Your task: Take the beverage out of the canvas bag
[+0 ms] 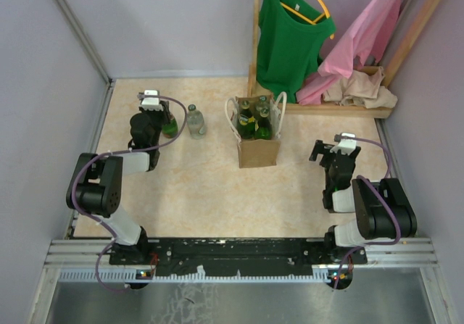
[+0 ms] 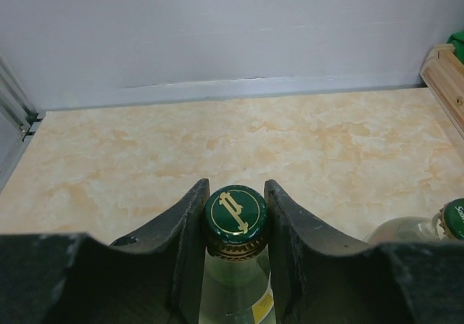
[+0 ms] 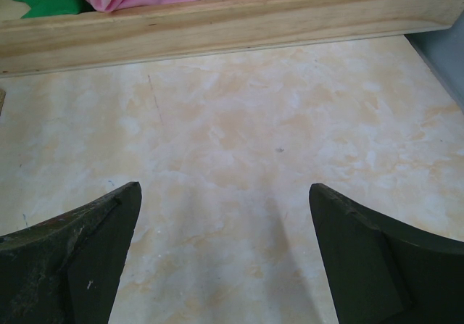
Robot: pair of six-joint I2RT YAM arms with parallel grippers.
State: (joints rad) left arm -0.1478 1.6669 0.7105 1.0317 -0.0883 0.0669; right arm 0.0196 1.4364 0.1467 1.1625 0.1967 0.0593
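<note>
Top external: canvas bag (image 1: 259, 152) stands upright mid-worktop (image 1: 210, 193), green bottles (image 1: 255, 121) inside. At its 9 o'clock we log one green-capped bottle (image 1: 170, 127) outside the bag, left gripper (image 2: 235, 190) jaws opening around its neck, a clear bottle (image 1: 196, 121) just beside. Right gripper (image 3: 225, 193), at 4 o'clock: jaws wide apart over bare worktop.

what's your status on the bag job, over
Left tool opening around a green bottle, outside the canvas bag. Right tool open, empty. More bottles inside bag. Clear bottle beside left tool.
</note>
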